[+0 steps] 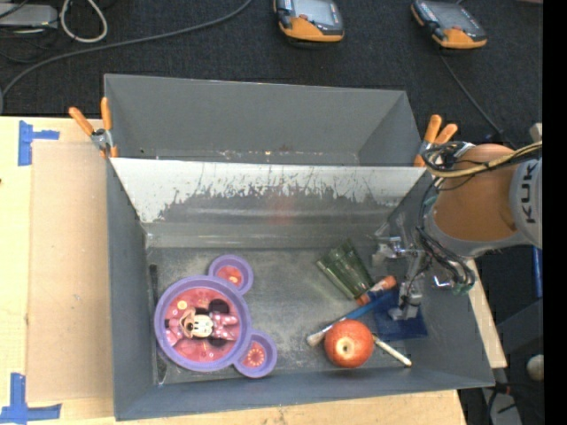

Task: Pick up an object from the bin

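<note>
Grey metal bin (283, 268), floor bare mid. Purple mouse-ear plate (205, 324) front-left; red apple (349, 343) front-rt, touching a white stick (396, 355). Green clear item (344, 271) & blue block (400, 328) rt side.

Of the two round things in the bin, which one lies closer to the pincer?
The red apple, at the front right of the bin, just beside the pincer. The purple mouse-eared plate lies far off at the front left.

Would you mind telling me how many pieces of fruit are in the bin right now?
1. A red apple lies near the front right of the bin, beside the blue piece under the gripper. The arm may hide something small there.
</note>
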Available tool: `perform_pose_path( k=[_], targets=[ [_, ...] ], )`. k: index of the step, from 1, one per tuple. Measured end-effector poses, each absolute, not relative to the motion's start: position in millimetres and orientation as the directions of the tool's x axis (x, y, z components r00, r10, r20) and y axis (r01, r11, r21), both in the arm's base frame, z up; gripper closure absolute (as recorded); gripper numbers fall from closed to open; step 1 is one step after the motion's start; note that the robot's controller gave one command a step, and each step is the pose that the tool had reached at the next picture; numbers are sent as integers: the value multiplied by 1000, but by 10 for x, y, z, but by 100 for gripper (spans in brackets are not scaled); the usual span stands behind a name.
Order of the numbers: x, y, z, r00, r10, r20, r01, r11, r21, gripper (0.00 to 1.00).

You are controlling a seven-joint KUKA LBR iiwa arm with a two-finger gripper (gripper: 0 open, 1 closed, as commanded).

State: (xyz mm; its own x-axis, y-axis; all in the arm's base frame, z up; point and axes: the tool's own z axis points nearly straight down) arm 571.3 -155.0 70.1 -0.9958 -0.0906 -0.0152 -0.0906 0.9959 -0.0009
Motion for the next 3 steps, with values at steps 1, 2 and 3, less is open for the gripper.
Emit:
perform_pose_path(
  k=[1,2,3],
  targets=[
    [5642,-1581,668,-995,-95,-5,-95,995,4,100],
    [5639,-1578,679,-995,-95,-4,-95,995,4,100],
    [5637,-1564,1084,-995,-97,-3,-97,995,5,100]
  ],
)
